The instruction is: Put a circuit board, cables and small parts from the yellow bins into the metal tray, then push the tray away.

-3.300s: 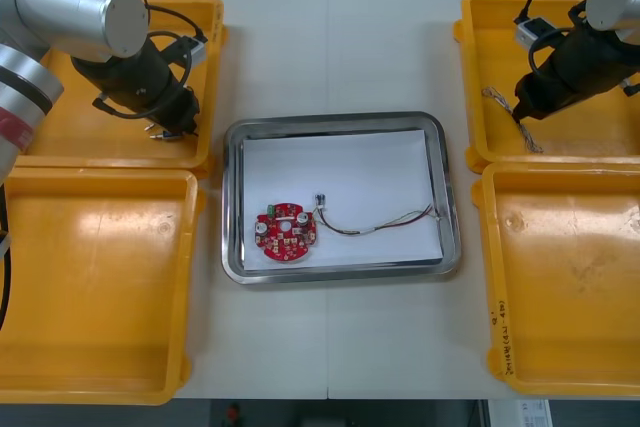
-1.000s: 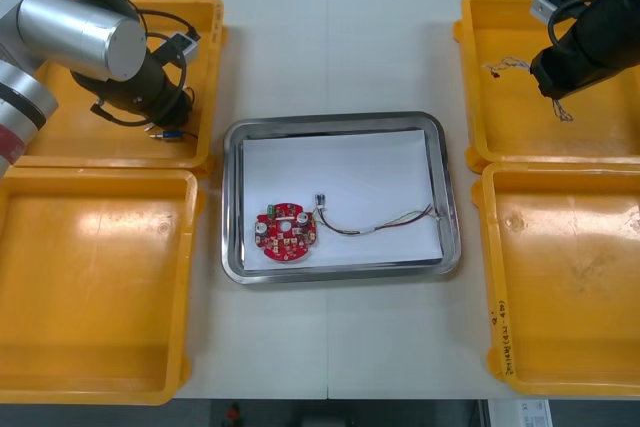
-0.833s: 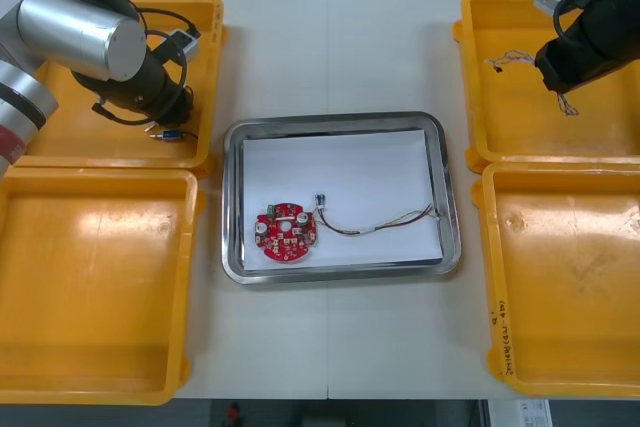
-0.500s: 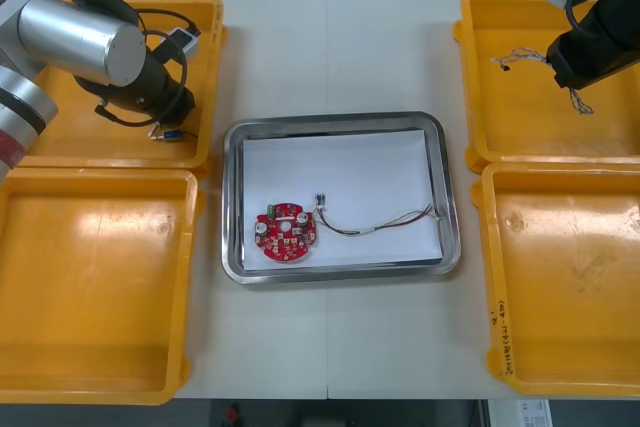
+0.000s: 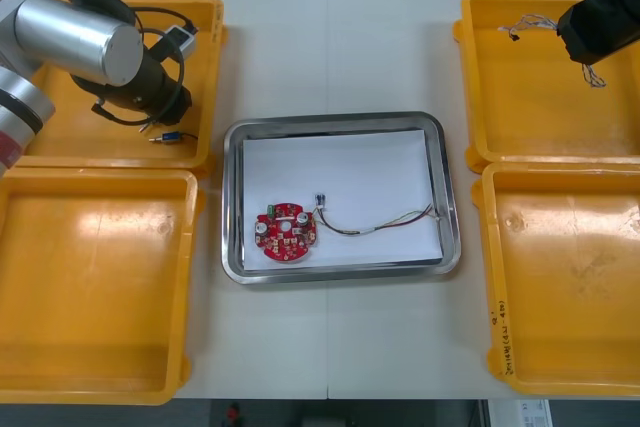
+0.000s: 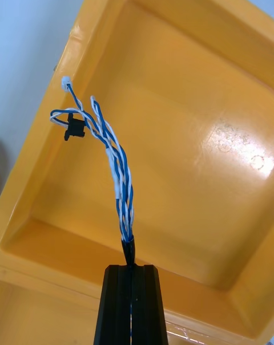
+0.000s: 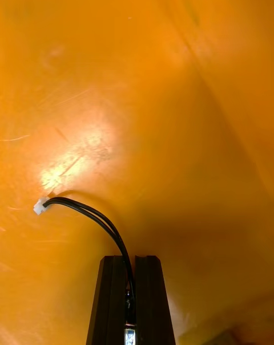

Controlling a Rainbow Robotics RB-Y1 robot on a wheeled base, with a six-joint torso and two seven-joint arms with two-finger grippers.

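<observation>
Over the far left yellow bin (image 5: 55, 132), my left gripper (image 5: 168, 125) is shut on a black cable (image 7: 91, 212). The cable curves from between the fingers (image 7: 111, 299) to a white plug (image 7: 40, 207) just over the bin floor. Above the far right yellow bin (image 5: 520, 117), my right gripper (image 5: 572, 39) is shut on a twisted blue and white cable (image 6: 119, 171), which hangs clear of the bin, its loose ends (image 5: 517, 27) spread out. The metal tray (image 5: 340, 123), white inside, holds a round red circuit board (image 5: 285, 230) and a thin cable (image 5: 380, 225).
The near left yellow bin (image 5: 95, 277) and the near right yellow bin (image 5: 565, 277) stand on either side of the tray. Bare table lies beyond the tray and in front of it.
My left gripper has shut on the black cable in the far left bin. My right gripper has lifted the blue and white cable up and toward the table's far right corner.
</observation>
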